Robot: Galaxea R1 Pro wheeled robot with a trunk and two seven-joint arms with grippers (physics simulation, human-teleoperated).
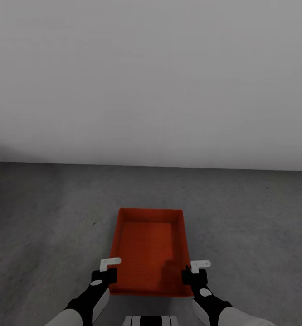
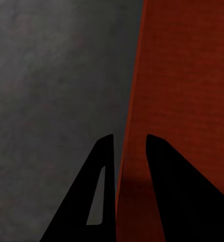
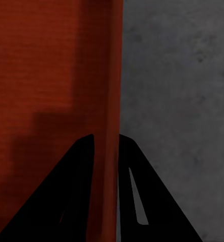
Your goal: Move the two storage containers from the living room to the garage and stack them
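Note:
One orange-red storage container (image 1: 148,246), shallow and with nothing in it, sits low in front of me over the dark grey floor (image 1: 42,217) of the garage. My left gripper (image 1: 109,269) is shut on its left wall near the close corner, one finger inside and one outside (image 2: 128,143). My right gripper (image 1: 194,270) is shut the same way on the right wall (image 3: 106,138). The bin's ribbed bottom shows in both wrist views (image 2: 187,91) (image 3: 46,65). Whether the bin rests on the floor or hangs just above it, I cannot tell.
A plain white-grey wall (image 1: 151,81) stands straight ahead, meeting the floor a short way beyond the bin. Rough grey floor spreads to both sides (image 1: 260,226).

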